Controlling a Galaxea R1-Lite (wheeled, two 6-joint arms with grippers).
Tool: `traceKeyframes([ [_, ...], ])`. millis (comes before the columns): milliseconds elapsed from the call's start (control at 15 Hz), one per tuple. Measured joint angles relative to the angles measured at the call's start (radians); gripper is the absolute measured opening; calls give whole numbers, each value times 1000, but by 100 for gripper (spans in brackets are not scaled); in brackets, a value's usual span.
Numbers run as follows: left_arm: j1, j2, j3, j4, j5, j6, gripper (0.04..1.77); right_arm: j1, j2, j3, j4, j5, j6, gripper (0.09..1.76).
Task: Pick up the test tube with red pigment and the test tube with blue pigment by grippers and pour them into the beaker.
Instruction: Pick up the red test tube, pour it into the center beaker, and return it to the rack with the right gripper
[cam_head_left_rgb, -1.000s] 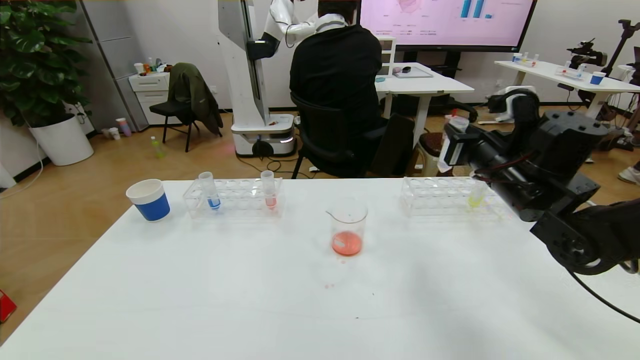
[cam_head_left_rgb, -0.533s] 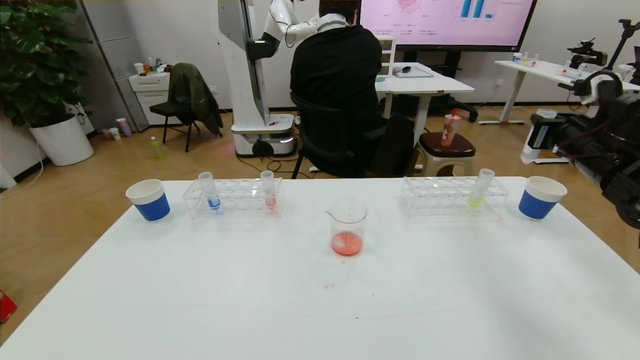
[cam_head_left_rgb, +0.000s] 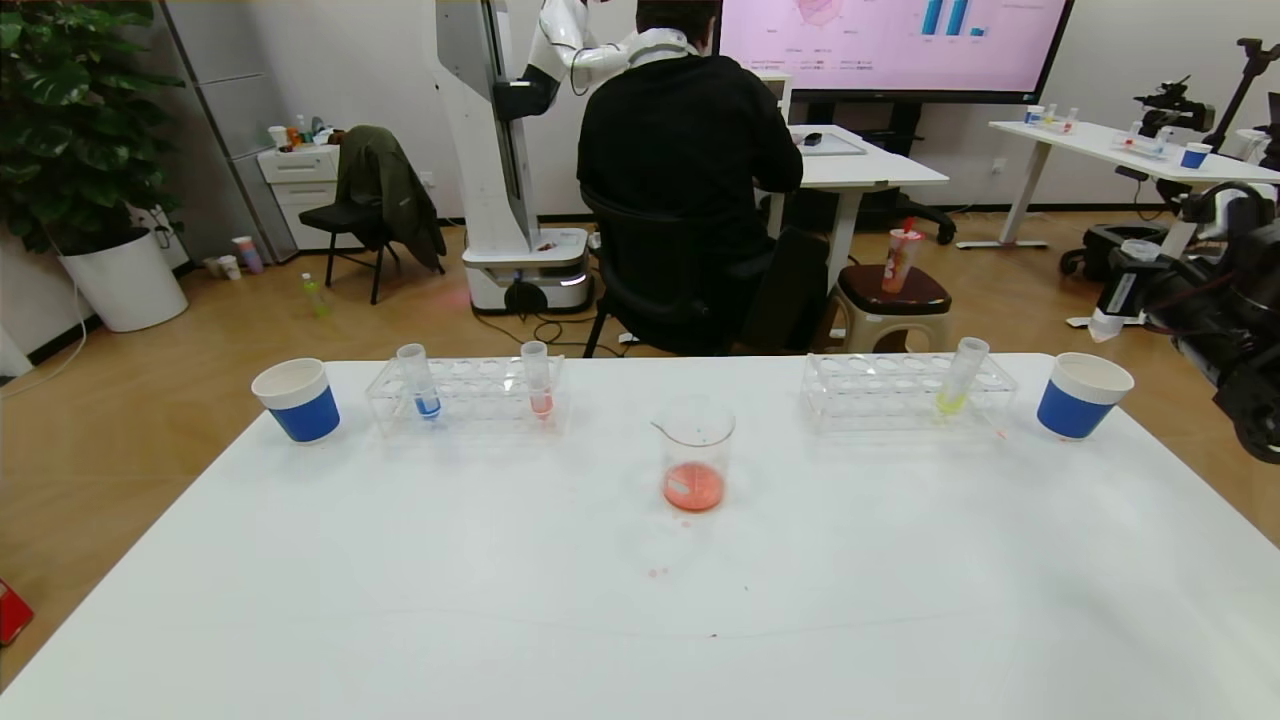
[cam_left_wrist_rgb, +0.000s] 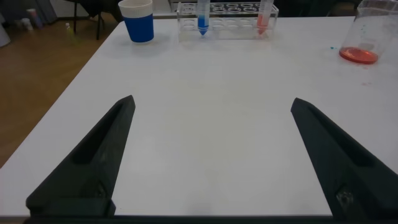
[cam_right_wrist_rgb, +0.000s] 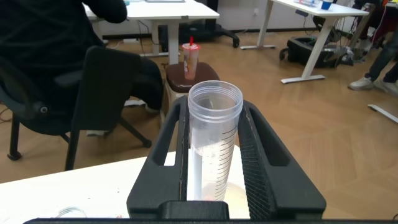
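**Emptied tube held above the right-hand paper cup**

The right gripper hangs just above and behind the blue-and-white paper cup at the table's right edge. Its black ribbed fingers are clamped on the test tube with red pigment, a clear plastic cylinder with a wide rim and faint printed graduations; it looks drained, tip pointing down toward the cup. Half a second ago this arm sat higher and further out from the cup; it has since drawn back and lowered a little.

The beaker, clear glass with a pouring spout and a white patch, stands at the table's middle, well left of that cup, with red-orange liquid pooled in its bottom. The test tube with blue pigment stands upright in a transparent rack left of the beaker, beside a tube with paler pinkish liquid. A yellow-green tube leans in the second rack, between the beaker and the cup.

The left gripper hovers low over bare white tabletop, its tapered black fingers spread wide and holding nothing.
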Motion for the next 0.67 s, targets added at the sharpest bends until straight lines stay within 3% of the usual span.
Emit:
traceKeyframes([
  [667,0,0,0,0,0,0,175,-45,184,-17,-80,-4,-16,51],
])
